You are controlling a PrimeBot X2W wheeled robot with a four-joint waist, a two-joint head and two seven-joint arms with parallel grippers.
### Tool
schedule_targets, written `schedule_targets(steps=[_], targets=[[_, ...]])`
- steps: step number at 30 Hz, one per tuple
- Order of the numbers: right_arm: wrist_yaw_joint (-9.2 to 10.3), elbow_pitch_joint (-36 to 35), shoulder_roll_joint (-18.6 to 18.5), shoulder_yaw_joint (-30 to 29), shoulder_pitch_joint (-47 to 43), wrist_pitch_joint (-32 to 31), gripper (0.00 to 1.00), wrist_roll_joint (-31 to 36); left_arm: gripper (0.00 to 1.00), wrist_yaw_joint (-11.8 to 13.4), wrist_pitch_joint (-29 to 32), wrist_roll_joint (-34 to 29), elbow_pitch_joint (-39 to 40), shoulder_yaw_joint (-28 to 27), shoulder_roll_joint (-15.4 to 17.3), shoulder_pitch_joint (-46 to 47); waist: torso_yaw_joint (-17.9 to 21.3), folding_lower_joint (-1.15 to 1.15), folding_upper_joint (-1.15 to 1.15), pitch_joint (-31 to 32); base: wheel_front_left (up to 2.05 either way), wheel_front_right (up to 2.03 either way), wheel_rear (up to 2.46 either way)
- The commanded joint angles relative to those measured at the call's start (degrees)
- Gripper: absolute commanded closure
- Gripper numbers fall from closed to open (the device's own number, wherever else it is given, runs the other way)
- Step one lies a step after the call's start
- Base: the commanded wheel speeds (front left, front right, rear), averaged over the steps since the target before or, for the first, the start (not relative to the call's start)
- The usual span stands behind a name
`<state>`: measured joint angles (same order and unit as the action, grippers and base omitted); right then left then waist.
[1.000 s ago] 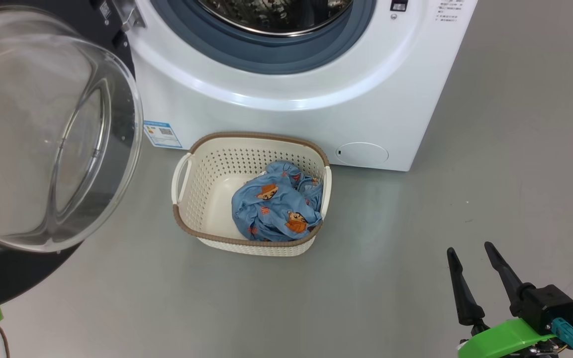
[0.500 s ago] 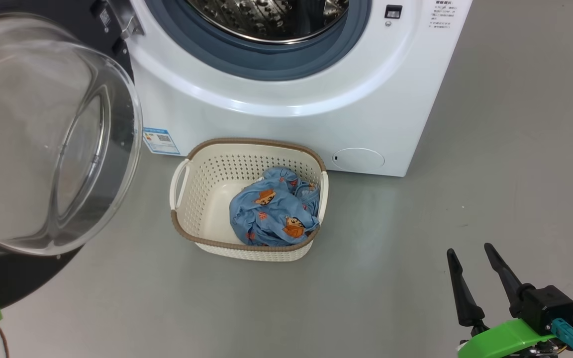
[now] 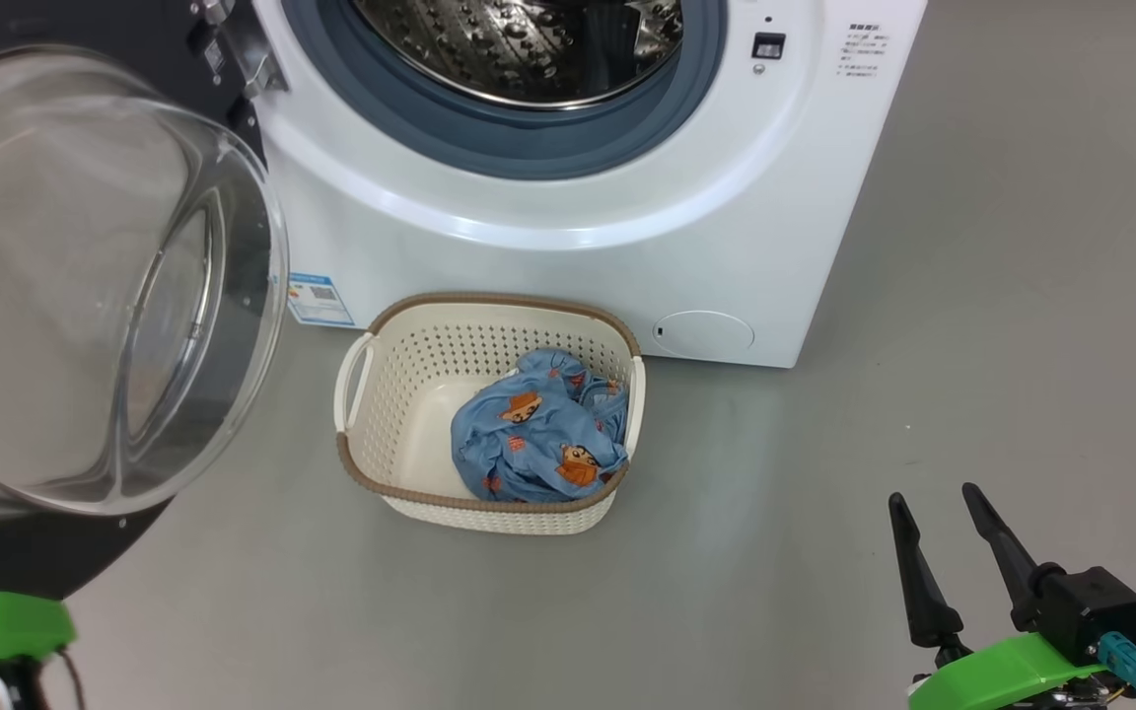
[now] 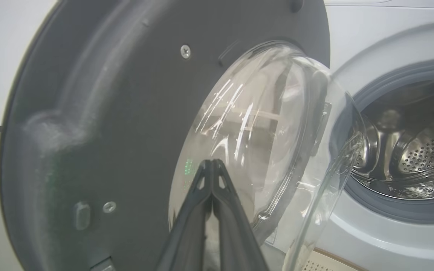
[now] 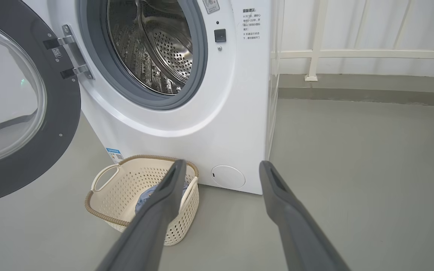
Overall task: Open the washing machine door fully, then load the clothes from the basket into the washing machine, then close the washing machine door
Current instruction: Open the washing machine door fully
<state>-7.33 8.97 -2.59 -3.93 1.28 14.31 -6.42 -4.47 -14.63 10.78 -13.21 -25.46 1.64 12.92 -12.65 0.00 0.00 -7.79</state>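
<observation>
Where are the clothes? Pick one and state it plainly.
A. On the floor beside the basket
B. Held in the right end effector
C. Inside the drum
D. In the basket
D: the clothes lie bundled inside the basket, against its right wall, in front of the washing machine.

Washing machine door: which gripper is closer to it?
Left. The left gripper sits close up to the washing machine door, facing its glass; the right gripper hangs far off, to the right of the basket.

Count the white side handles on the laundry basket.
2. The left handle is on the basket end nearest the washing machine door; the right handle is beside the clothes.
</observation>
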Motion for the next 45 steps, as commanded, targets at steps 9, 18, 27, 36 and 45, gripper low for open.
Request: schedule_targets(steps=[9, 18, 27, 36, 45], targets=[[-0.16, -1.3, -0.3, 1.6, 0.4, 0.7, 0.00, -0.8, 0.62, -0.9, -0.4, -0.2, 6.8, 8.3, 1.3, -3.7, 0.9, 0.00, 0.00, 1.1, 0.00, 0.00, 0.00], [-0.16, -1.7, -0.3, 0.8, -0.1, 0.7, 0.00, -1.6, 0.00, 0.2, -0.4, 0.8, 7.6, 17.1, 1.2, -6.9, 2.8, 0.00, 0.00, 2.5, 0.00, 0.00, 0.00], [-0.16, -2.6, -0.3, 0.1, -1.1, 0.7, 0.00, -2.4, 0.00, 0.1, -0.4, 1.2, 6.0, 21.0, 1.2, -9.6, 6.4, 0.00, 0.00, 4.3, 0.00, 0.00, 0.00], [-0.16, -4.4, -0.3, 0.0, -2.2, 0.7, 0.00, -1.2, 0.00, -0.7, -0.4, -1.2, 3.2, 22.3, 1.5, -10.7, 8.8, 0.00, 0.00, 5.7, 0.00, 0.00, 0.00], [-0.16, -5.7, -0.3, -0.4, -3.4, 0.7, 0.00, -0.2, 0.00, -1.3, -0.4, -1.5, 4.3, 21.6, 1.5, -11.8, 9.6, 0.00, 0.00, 6.2, 0.00, 0.00, 0.00]])
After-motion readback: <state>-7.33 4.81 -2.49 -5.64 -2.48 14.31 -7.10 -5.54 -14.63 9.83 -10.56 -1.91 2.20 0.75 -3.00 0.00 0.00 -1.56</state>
